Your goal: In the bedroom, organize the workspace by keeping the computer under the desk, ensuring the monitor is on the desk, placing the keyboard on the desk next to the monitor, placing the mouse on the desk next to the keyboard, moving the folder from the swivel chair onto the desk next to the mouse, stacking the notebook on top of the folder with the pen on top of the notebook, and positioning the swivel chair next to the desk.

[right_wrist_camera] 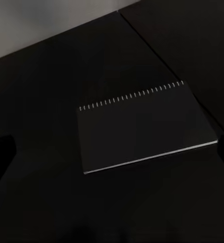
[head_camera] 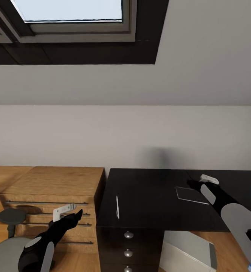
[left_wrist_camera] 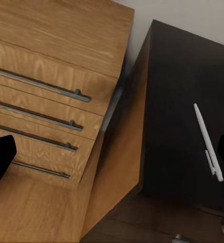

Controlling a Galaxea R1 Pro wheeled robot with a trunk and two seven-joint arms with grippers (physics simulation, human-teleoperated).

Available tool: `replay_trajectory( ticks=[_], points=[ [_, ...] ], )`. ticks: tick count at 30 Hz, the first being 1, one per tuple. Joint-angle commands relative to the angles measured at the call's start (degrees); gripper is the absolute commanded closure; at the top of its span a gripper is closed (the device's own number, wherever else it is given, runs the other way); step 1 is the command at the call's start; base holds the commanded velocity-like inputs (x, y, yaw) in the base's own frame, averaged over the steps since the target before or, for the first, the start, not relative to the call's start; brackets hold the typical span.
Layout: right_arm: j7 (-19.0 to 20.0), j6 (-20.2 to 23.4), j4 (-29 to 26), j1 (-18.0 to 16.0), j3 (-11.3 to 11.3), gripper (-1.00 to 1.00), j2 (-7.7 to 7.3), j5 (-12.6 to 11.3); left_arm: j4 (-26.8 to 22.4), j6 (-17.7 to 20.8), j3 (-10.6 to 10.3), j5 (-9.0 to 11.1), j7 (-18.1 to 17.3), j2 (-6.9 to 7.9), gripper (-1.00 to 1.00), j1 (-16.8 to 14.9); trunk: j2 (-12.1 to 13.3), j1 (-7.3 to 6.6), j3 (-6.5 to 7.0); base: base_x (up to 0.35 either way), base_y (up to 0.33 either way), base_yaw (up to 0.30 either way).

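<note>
Head view, table [head_camera: 152,196]: glossy black, beside the wooden dresser [head_camera: 53,189].
Head view, pen [head_camera: 117,207]: lies on the table near its front edge.
Head view, notebook [head_camera: 191,195]: dark, flat on the table, right of the pen.
Head view, computer [head_camera: 189,249]: grey box under the table.
Head view, swivel chair [head_camera: 6,249]: grey seat at lower left.
Head view, left gripper [head_camera: 70,213]: before the dresser drawers; cannot tell whether released or clenched.
Head view, right gripper [head_camera: 201,180]: above the table just beyond the notebook; state unclear.
Left wrist view, pen [left_wrist_camera: 208,142]: on the table top, dresser [left_wrist_camera: 51,101] alongside.
Right wrist view, notebook [right_wrist_camera: 142,126]: spiral-bound, flat on the table [right_wrist_camera: 51,71].
</note>
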Motion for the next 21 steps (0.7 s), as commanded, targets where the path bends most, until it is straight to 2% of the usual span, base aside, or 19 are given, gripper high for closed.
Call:
replay_trajectory(
  ticks=[1,10,14,15,18,21],
  points=[
    [-0.44,0.26,-0.15,-0.03,0.48,-1.0,-0.06,-0.54,-0.07,0.36,0.16,0.28,-0.26,-0.06,-1.0,-0.06,-0.05,0.01,-0.08,0.031,0.0,0.0],
    [-0.36,0.23,0.09,-0.03,0.59,-1.0,-0.06,-0.19,-0.07,0.36,0.07,0.28,-0.26,-0.06,-1.0,-0.06,-0.05,0.01,-0.08,0.224,0.0,0.0],
    [-0.34,0.19,0.21,-0.03,0.58,-1.0,-0.06,1.3,-0.07,0.36,0.06,0.31,-0.26,-0.06,-1.0,-0.06,-0.05,0.01,-0.08,0.262,0.0,0.0],
    [-0.33,0.11,0.67,-0.03,0.57,-1.0,0.09,5.71,-0.07,0.36,0.0,0.34,-0.31,-0.14,-1.0,-0.06,-0.05,0.01,-0.08,0.247,0.0,0.0],
    [-0.33,0.01,1.37,-0.03,0.52,-1.0,0.16,7.76,-0.07,0.36,-0.02,0.35,-0.33,-0.15,-1.0,-0.06,-0.05,0.01,-0.08,0.246,0.0,0.0],
    [-0.33,-0.21,1.84,-0.03,0.52,-1.0,0.18,8.56,-0.07,0.36,-0.03,0.34,-0.34,-0.15,-1.0,-0.06,-0.05,0.01,-0.08,0.239,0.0,0.0]
  ],
)
